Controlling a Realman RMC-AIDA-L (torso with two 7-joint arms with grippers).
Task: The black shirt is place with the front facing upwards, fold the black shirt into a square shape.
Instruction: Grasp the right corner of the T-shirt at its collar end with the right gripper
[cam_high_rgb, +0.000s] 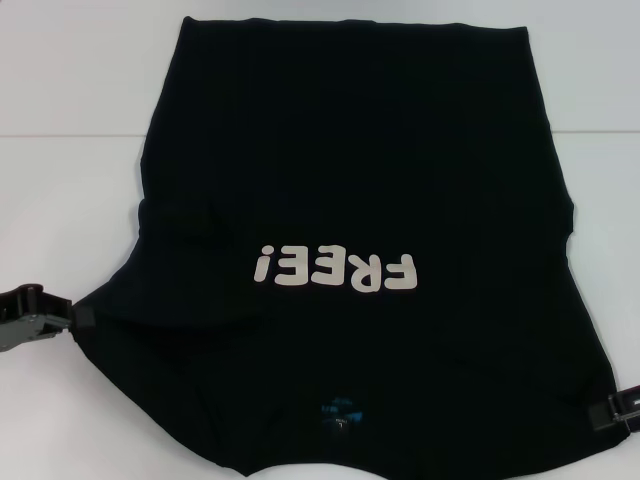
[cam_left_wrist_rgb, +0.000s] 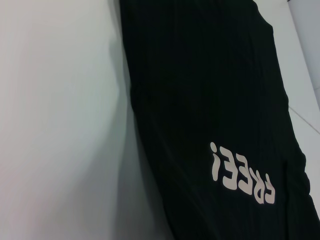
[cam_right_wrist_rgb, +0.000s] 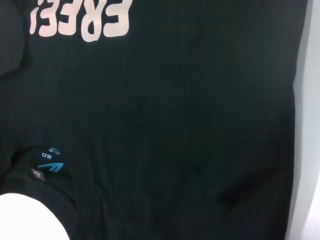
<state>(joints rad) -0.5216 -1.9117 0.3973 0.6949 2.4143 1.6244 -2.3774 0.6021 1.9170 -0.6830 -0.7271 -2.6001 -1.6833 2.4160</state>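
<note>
Leftmost, the left hand (cam_high_rgb: 75, 318) is clamped on the shirt's (cam_high_rgb: 350, 180) left edge near the collar end, with bare white worktop (cam_high_rgb: 70, 150) beside it. Front up, the shirt lies spread across the middle, "FREE!" lettering (cam_high_rgb: 335, 268) showing, blue label (cam_high_rgb: 338, 410) near the robot. At the right edge, the right hand (cam_high_rgb: 610, 410) touches the cloth; whether its fingers are apart or together I cannot tell.
</note>
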